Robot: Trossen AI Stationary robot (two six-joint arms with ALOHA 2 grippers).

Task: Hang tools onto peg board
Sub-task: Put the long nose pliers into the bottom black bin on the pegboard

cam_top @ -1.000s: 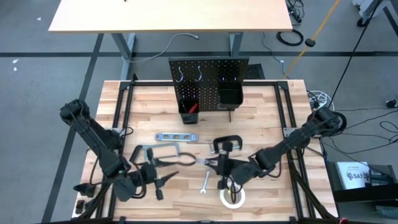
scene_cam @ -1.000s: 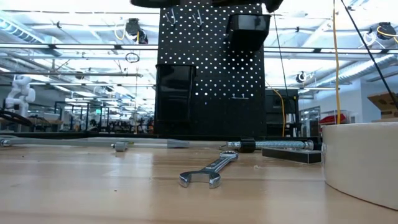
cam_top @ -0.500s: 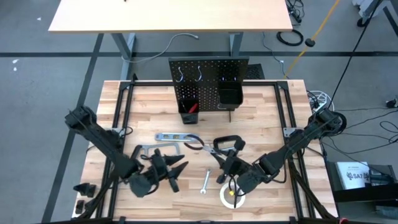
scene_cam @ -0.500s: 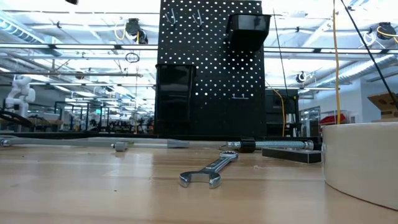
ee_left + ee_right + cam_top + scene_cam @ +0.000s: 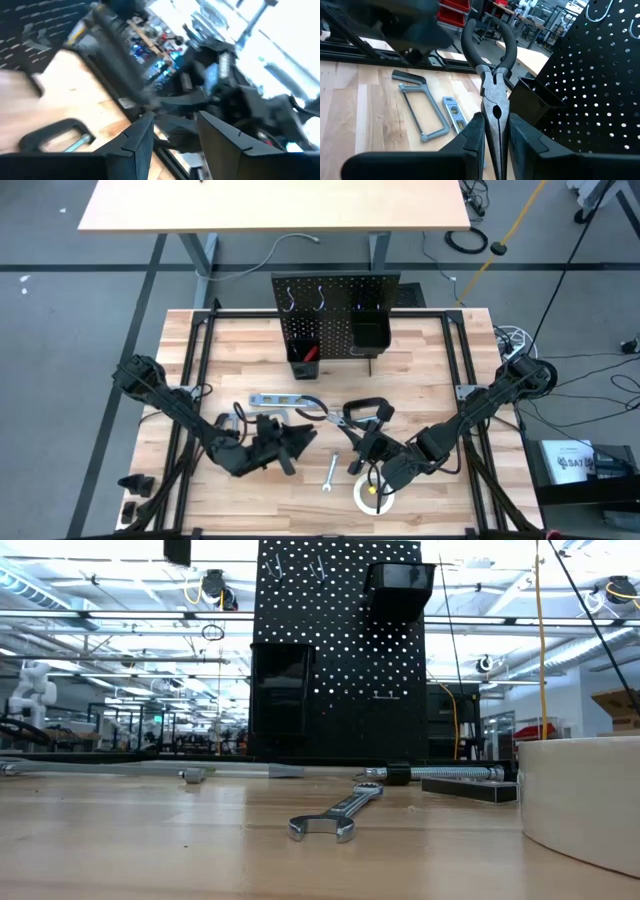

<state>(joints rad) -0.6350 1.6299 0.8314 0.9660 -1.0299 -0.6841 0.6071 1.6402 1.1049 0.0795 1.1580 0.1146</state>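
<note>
My right gripper [image 5: 494, 145] is clamped on the nose of the pliers [image 5: 490, 75]; their curved dark handles point left across the table. The board, matt black perforated steel with silver hooks [image 5: 320, 299], stands across the table's far edge, nearer this arm. My left gripper [image 5: 296, 442] hovers mid-table, fingers parted, empty.

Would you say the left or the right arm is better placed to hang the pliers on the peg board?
Right: the right gripper already grips the pliers, facing left across the table. The left gripper is open and empty.
</note>
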